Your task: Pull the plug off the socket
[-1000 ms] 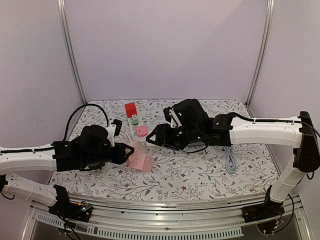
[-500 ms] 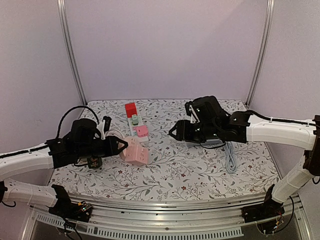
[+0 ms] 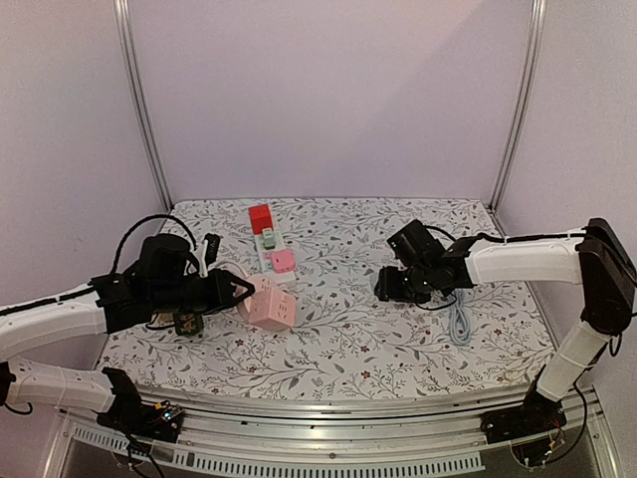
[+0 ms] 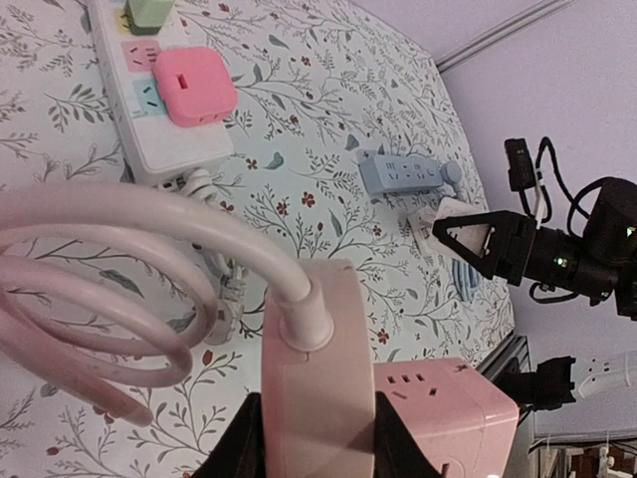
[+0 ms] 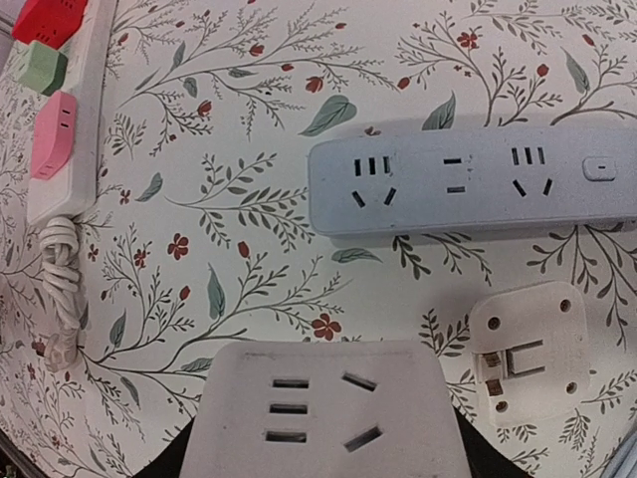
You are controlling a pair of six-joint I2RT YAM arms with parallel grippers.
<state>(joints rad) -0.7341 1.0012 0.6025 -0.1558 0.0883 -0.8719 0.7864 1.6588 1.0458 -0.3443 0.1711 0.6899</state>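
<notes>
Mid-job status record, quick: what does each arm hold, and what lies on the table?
left fingers: shut on corded pink cube socket
right fingers: closed around white adapter, on the right side
lying loose: grey power strip; white plug, prong side up
white power strip: holds red plug, green plug, flat pink plug

Two power strips (image 5: 478, 184) (white, grey), probably two cube sockets (image 4: 448, 418), three coloured adapters (image 4: 194, 85), two plugs (image 4: 318, 378).
</notes>
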